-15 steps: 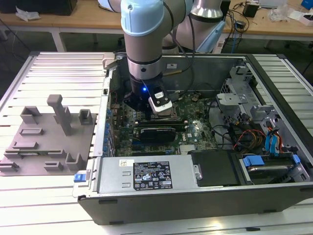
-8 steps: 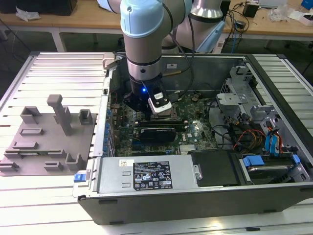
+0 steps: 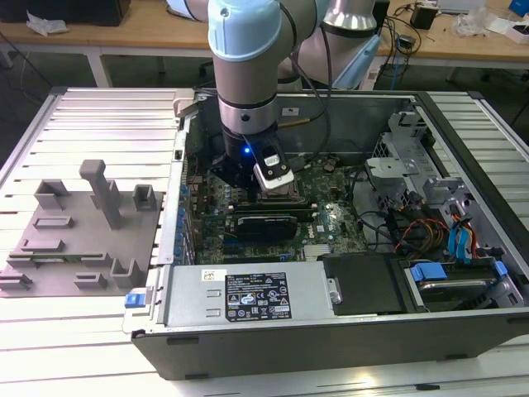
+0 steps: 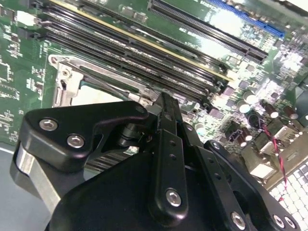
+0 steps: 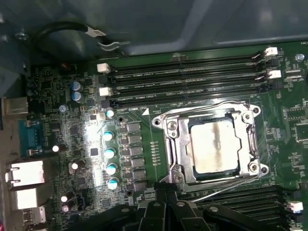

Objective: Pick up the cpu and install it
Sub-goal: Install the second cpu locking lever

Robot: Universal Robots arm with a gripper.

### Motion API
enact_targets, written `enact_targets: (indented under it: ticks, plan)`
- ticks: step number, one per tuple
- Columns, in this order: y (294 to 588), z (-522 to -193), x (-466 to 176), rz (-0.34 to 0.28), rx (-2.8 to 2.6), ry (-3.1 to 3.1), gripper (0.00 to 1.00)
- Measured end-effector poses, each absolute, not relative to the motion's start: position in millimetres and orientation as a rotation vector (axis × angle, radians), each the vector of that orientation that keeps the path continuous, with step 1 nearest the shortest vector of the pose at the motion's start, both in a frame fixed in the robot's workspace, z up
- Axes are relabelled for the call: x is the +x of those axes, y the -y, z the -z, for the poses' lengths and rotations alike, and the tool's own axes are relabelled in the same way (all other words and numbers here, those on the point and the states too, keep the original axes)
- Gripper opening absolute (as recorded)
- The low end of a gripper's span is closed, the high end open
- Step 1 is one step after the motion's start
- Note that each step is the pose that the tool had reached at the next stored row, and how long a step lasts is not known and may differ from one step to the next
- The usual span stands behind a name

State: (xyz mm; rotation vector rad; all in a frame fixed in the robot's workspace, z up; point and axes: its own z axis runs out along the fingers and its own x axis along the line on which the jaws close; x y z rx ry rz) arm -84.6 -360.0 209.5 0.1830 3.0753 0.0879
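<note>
Cpu (image 5: 214,146) seated in socket (image 5: 174,144): thin, light, stiff, fragile; take by edges only. Gripper (image 5: 166,192) above board (image 5: 139,144), holding nothing; jaw gap: none, shut.

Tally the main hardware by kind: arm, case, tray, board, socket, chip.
Robot arm: 1
Open computer case: 1
Grey tray with upright blocks: 1
Green motherboard: 1
Metal-framed socket: 1
cpu, sitting in the socket: 1
Total: 6
</note>
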Motion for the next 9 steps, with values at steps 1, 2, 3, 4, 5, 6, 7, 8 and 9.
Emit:
enact_targets:
  ticks: [1, 2, 3, 4, 5, 6, 7, 8, 9]
  plan:
    - [360.0, -209.6, -82.0, -0.088, 0.183, -3.077, 0.11]
    - [360.1, -209.8, -80.8, -0.087, 0.183, -3.078, 0.11]
    - [360.1, -210.0, -80.5, -0.087, 0.183, -3.078, 0.11]
    - [360.0, -215.0, -80.3, -0.087, 0.183, -3.079, 0.11]
    - [360.0, -217.0, -80.3, -0.088, 0.183, -3.079, 0.11]
    - [360.0, -219.3, -80.3, -0.087, 0.183, -3.079, 0.11]
    - [360.0, -222.6, -80.3, -0.087, 0.183, -3.079, 0.11]
    - [360.0, -224.9, -80.3, -0.087, 0.183, -3.079, 0.11]
    - [360.0, -229.4, -80.3, -0.087, 0.183, -3.079, 0.11]
